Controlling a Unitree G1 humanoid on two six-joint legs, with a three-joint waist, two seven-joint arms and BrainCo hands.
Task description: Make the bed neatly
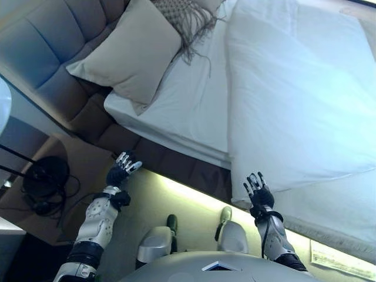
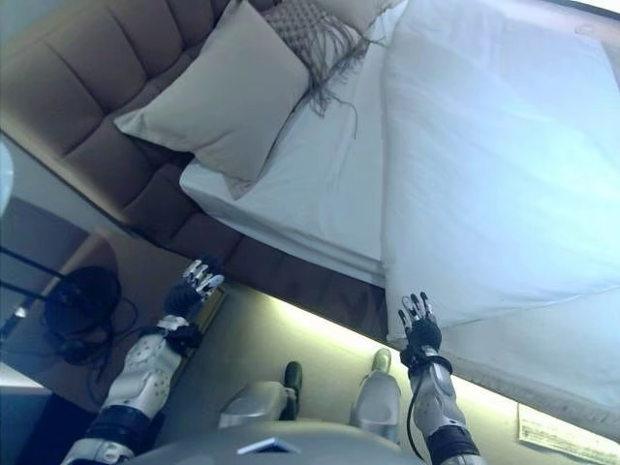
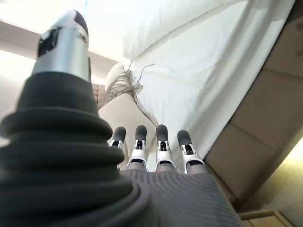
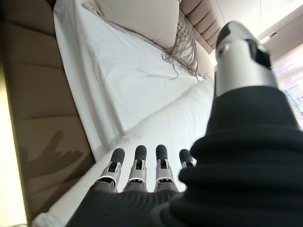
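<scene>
A white duvet [image 1: 294,100] covers the right part of the bed, its near corner hanging over the bed's side. The bare white sheet [image 1: 197,100] shows between the duvet and a beige pillow [image 1: 132,50] that leans on the padded headboard [image 1: 47,47]. A fringed cushion [image 1: 185,14] lies behind the pillow. My left hand [image 1: 121,169] hovers open beside the brown bed frame [image 1: 170,158], below the pillow. My right hand [image 1: 257,192] is open too, just above the duvet, beside its hanging corner, holding nothing.
A dark round stand with cables [image 1: 44,176] sits on a bedside table at the left by the headboard. A lit strip runs under the bed frame. A paper sheet [image 1: 343,258] lies on the floor at the lower right.
</scene>
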